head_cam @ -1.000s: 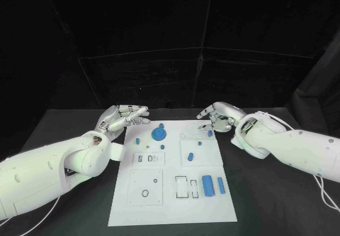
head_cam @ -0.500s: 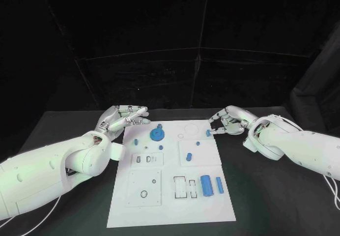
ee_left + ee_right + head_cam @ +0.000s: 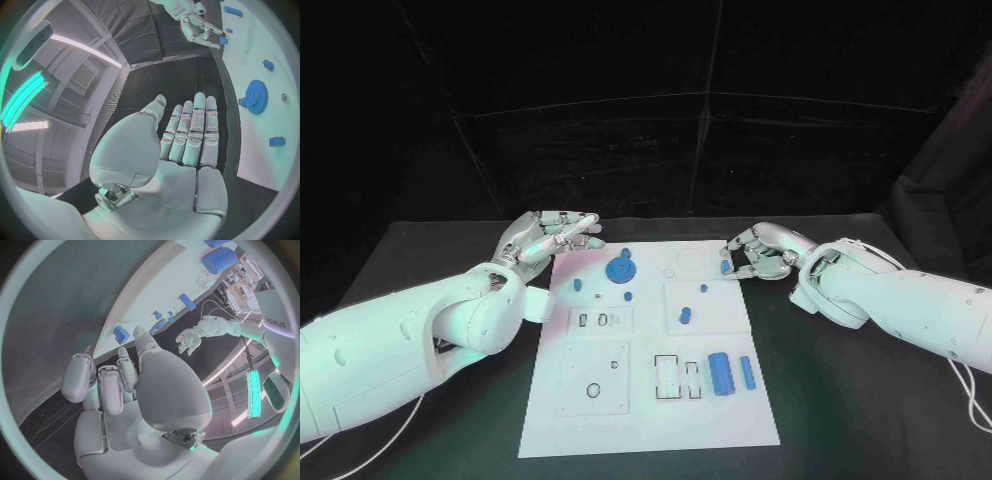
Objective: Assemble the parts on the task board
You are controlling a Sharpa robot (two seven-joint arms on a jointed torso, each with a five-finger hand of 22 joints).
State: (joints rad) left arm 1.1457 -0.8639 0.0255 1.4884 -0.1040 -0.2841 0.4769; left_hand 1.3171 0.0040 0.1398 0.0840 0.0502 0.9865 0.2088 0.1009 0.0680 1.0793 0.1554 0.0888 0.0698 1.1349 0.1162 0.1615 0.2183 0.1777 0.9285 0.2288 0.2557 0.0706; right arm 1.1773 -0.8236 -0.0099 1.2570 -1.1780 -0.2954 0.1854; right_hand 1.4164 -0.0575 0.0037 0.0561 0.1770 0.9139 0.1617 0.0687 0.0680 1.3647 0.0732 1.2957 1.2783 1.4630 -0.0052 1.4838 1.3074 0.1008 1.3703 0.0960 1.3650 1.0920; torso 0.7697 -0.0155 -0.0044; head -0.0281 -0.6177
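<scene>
The white task board (image 3: pixel 733 420) lies in the middle of the black table. On it are a blue gear (image 3: pixel 623 270), a blue cylinder (image 3: pixel 721 374) beside a thin blue bar (image 3: pixel 747 372), a blue peg (image 3: pixel 685 318) and several small blue pieces. My right hand (image 3: pixel 759 250) is at the board's far right edge. Its fingers are partly curled, with their tips next to a small blue piece (image 3: pixel 726 266) (image 3: pixel 120 333); whether they touch it is unclear. My left hand (image 3: pixel 553 235) (image 3: pixel 187 135) hovers at the far left corner, fingers straight and holding nothing.
Black table surface (image 3: pixel 877 400) runs on both sides of the board. A dark curtain closes off the back. Empty slots and outlined recesses (image 3: pixel 678 378) mark the near half of the board.
My right hand moved right, from over the board to its far right edge, and its fingers came down beside the small blue piece. The left hand has barely moved.
</scene>
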